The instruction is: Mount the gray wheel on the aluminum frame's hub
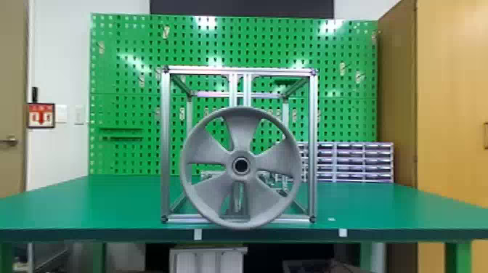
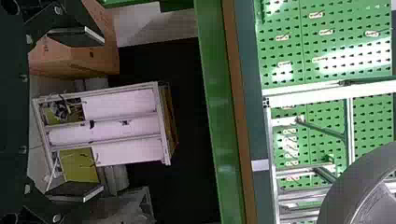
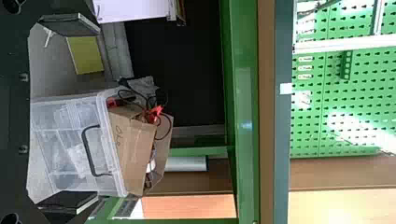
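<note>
Handling: gray wheel (image 1: 240,145), likely stiff and fairly light; grasp opposite sides of its rim (image 1: 184,163).
Wheel: upright before the aluminum frame (image 1: 165,145), at the desk's (image 1: 363,207) near edge; seating on the hub unclear.
Left pincer (image 2: 103,114): spread wide, empty.
Right pincer (image 3: 98,114): spread wide, empty.

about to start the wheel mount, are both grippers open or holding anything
Left gripper: open, holding nothing.
Right gripper: open, holding nothing.
</note>
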